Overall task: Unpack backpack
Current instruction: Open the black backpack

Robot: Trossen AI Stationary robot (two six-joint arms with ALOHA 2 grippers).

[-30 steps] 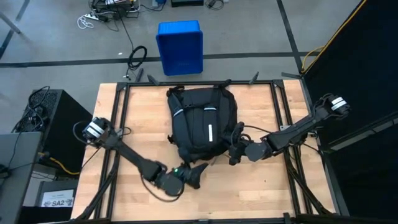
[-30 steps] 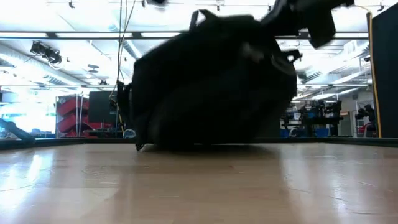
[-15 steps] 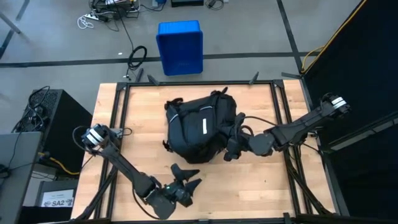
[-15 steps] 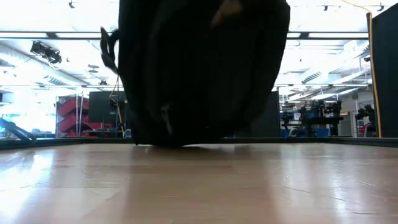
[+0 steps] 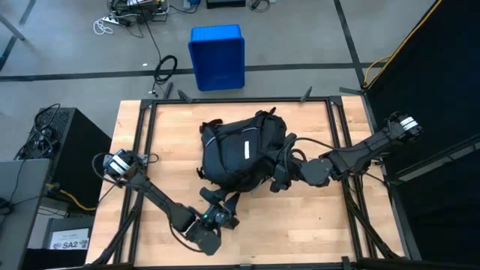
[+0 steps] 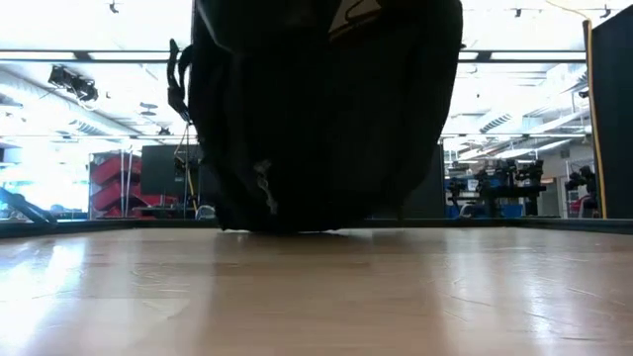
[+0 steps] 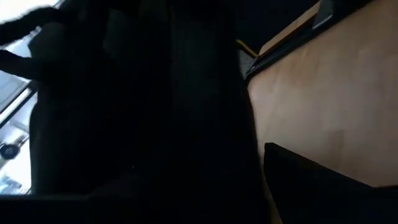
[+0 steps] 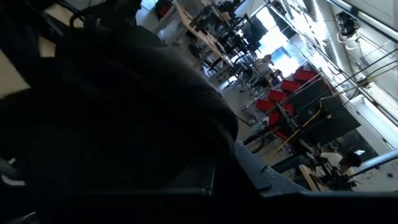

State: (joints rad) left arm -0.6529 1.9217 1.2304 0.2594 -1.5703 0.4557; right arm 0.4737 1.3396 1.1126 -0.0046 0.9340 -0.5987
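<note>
The black backpack (image 5: 240, 154) stands in the middle of the wooden table (image 5: 157, 157), a white stripe on its upper face. In the low view the backpack (image 6: 316, 119) fills the middle of the frame, its bottom edge on the tabletop. My right gripper (image 5: 279, 176) is at its right side, shut on it. My left gripper (image 5: 222, 201) is open right at the backpack's near edge, pointing level at it. In the left wrist view the backpack (image 7: 137, 112) is a dark mass close ahead, beside one finger (image 7: 323, 186). My right gripper holds the backpack at its right side, near the lower near corner (image 5: 271, 171). It comes in about level from the table's right. The gripper and dark fabric hide which part is between the fingers. The backpack stands raised, its bottom on the table. My left gripper: I cannot tell whether it touches the backpack.
A blue plastic bin (image 5: 217, 56) stands on the floor beyond the table's far edge. Black frame rails (image 5: 146, 135) run along the table's sides. Bare wood lies left of the backpack and along the near edge to the right.
My right gripper has risen, and the backpack has come up with it from lying flat to standing, its bottom staying on the table. My left gripper drew back toward the near edge, then moved toward the backpack's near edge again, turning as it went.
</note>
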